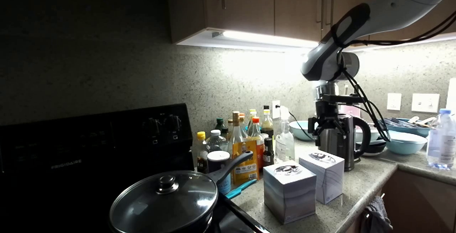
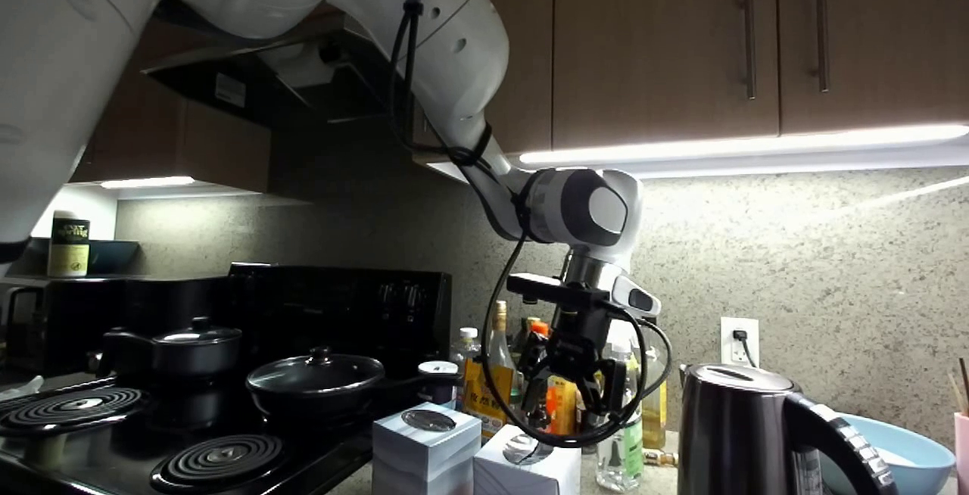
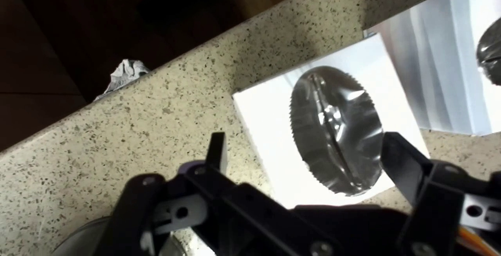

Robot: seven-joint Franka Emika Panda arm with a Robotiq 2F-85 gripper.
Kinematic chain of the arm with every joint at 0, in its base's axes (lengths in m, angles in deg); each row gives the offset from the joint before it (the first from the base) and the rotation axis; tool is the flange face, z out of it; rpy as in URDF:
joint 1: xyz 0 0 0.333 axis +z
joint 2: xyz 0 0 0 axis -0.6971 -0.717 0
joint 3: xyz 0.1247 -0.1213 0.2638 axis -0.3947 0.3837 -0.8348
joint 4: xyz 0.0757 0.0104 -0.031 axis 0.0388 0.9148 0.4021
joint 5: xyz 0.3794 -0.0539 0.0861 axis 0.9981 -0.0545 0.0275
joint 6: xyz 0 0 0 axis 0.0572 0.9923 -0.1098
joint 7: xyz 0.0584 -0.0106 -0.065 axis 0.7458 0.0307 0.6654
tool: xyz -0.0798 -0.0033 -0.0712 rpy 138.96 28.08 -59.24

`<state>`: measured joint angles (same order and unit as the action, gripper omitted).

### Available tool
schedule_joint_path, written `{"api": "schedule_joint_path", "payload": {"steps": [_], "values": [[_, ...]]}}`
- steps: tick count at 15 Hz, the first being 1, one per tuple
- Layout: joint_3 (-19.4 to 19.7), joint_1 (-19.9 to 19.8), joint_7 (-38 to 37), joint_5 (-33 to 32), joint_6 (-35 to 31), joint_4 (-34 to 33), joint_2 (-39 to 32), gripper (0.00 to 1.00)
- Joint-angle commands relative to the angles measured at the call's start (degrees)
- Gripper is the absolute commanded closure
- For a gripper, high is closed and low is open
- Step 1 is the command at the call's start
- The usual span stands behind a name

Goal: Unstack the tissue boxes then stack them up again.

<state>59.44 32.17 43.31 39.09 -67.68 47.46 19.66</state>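
Two pale grey-white tissue boxes stand side by side on the counter. The box nearer the stove (image 1: 290,193) shows in both exterior views (image 2: 424,453) and at the right edge of the wrist view (image 3: 442,60). The box nearer the kettle (image 1: 326,179) shows in both exterior views (image 2: 530,476); its top with an oval foil opening fills the middle of the wrist view (image 3: 270,111). My gripper (image 1: 327,133) is open and empty, its fingers wide apart, above the kettle-side box in the wrist view (image 3: 305,136). It also hangs above the counter in an exterior view (image 2: 569,404).
A steel kettle (image 1: 338,144) stands close beside the gripper. Several bottles (image 1: 245,144) and a spray bottle (image 1: 285,140) line the wall. A lidded pan (image 1: 164,201) is on the stove, near a blue knife (image 1: 240,189). Bowls (image 1: 406,142) stand beyond the kettle. Cabinets (image 1: 242,5) hang above.
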Motion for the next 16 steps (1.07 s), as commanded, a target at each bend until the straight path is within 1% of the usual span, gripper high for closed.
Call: {"api": "schedule_joint_path", "payload": {"steps": [1, 7, 12, 16], "values": [[0.6, -1.0, -2.3, -2.4, -1.8, -2.6, -3.5, 0.00], [0.8, -0.7, -3.7, -5.9, -1.4, -4.6, -7.1, 0.00], [0.1, 0.0, -3.3, -7.5, -1.6, -4.2, -6.4, 0.00], [-1.2, 0.7, -1.5, -7.5, -0.9, -3.2, -4.3, 0.00]]}}
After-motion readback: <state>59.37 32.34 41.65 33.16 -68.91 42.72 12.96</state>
